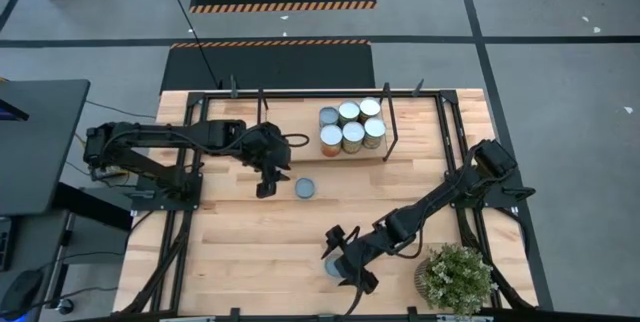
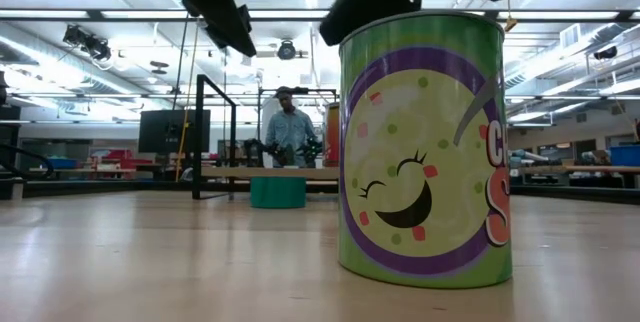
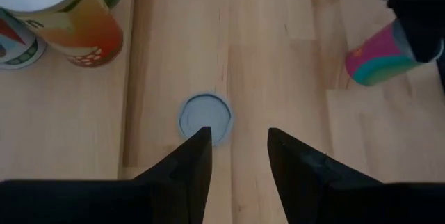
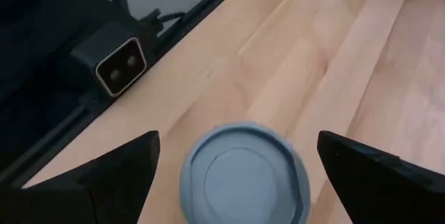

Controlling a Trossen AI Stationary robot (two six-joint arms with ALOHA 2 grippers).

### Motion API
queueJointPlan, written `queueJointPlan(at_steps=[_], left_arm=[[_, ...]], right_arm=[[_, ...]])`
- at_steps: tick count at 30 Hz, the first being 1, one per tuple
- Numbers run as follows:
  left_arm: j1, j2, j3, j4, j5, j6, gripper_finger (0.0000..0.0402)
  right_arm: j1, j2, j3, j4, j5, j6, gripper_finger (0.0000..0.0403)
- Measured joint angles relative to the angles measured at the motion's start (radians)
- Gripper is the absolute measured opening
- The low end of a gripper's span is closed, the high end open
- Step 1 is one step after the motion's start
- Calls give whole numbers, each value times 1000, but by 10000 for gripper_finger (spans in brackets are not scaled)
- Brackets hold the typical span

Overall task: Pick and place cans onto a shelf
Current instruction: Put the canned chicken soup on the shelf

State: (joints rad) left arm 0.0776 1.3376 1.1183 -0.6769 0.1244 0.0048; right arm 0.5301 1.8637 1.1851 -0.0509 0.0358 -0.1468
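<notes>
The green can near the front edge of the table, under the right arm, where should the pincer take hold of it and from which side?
Grip the green can across its round side wall, just below the lid, coming straight down from above. It stands upright with bare table around it, and the right pincer hangs open above it, fingers either side of the lid.

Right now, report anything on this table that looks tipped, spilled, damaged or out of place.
Nothing stands out. Six cans stand upright, clustered on the shelf; two more stand upright on the tabletop, one before the left end effector, one between the right end effector's open fingers. No spill or dent shows.
</notes>
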Motion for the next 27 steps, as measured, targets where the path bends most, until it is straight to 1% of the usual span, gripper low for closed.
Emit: queueJointPlan(at_steps=[4, 7, 13, 19, 27], left_arm=[[0, 1, 0, 0, 0, -22, 146], [-3, 1, 0, 0, 0, -26, 146], [-3, 1, 0, 0, 0, -23, 146], [-3, 1, 0, 0, 0, -23, 146], [-3, 1, 0, 0, 0, -20, 146]], right_arm=[[-2, 3, 1, -32, 21, 31, 398], [-10, 3, 1, -59, 9, 48, 398], [-25, 3, -19, -54, -2, 59, 393], [-37, 3, -67, 51, -7, 92, 380], [-38, 31, -71, 81, -11, 92, 373]])
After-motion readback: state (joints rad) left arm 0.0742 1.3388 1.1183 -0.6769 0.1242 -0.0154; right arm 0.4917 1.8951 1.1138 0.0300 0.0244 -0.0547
